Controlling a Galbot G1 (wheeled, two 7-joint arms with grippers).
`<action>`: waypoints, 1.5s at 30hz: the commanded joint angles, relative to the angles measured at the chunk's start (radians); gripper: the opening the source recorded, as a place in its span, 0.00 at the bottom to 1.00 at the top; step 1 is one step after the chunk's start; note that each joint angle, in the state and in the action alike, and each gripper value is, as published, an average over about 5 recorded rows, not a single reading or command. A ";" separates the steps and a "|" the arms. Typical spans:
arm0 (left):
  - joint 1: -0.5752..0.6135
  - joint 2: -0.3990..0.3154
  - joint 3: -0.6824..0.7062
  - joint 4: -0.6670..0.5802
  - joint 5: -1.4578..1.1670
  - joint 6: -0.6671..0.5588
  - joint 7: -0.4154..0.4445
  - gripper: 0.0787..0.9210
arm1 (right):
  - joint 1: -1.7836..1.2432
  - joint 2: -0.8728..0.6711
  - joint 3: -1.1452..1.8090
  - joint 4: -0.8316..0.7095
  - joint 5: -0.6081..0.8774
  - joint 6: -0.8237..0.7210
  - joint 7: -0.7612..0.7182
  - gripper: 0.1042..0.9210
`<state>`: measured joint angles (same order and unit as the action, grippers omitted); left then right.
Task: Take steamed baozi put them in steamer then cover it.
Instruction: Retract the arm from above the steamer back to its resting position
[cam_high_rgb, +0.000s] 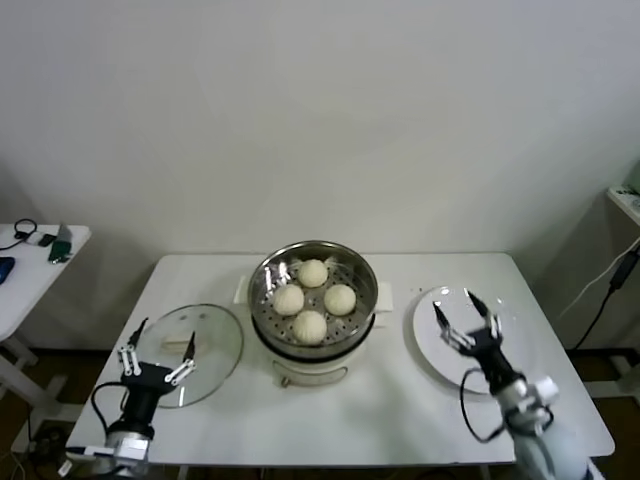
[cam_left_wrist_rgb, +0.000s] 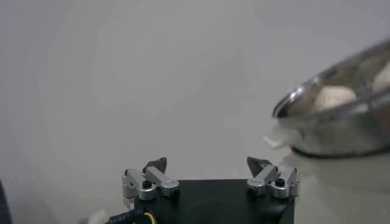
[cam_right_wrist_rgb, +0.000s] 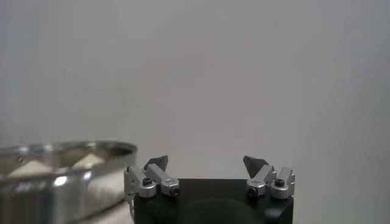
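Several cream-white baozi (cam_high_rgb: 313, 297) sit on the perforated tray inside the shiny steel steamer (cam_high_rgb: 265, 272) at the table's middle. The steamer also shows in the left wrist view (cam_left_wrist_rgb: 332, 125) and the right wrist view (cam_right_wrist_rgb: 61, 176). The clear glass cover (cam_high_rgb: 215, 340) lies flat on the table to the steamer's left. My left gripper (cam_high_rgb: 160, 336) is open and empty over the cover's near edge; its own view shows it (cam_left_wrist_rgb: 207, 163) too. My right gripper (cam_high_rgb: 458, 304) is open and empty above the white plate (cam_high_rgb: 432, 345); its own view shows it (cam_right_wrist_rgb: 206, 161) too.
The white table (cam_high_rgb: 390, 415) carries the steamer, cover and plate. A side table (cam_high_rgb: 30, 270) with small items stands at the far left. A shelf edge and a cable (cam_high_rgb: 612, 285) are at the far right.
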<state>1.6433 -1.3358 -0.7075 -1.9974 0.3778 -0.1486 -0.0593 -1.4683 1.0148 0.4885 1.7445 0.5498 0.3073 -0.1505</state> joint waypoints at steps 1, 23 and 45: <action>0.027 0.047 0.007 0.121 0.819 -0.003 -0.230 0.88 | -0.271 0.182 0.154 0.055 -0.124 0.099 0.041 0.88; -0.281 -0.055 0.040 0.524 1.126 0.134 -0.264 0.88 | -0.273 0.292 0.062 -0.021 -0.148 0.146 0.047 0.88; -0.410 -0.033 0.062 0.616 1.057 0.204 -0.229 0.88 | -0.304 0.313 0.065 -0.041 -0.165 0.169 0.040 0.88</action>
<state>1.2789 -1.3719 -0.6487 -1.4255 1.4392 0.0366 -0.2949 -1.7662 1.3192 0.5535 1.7094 0.3905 0.4685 -0.1101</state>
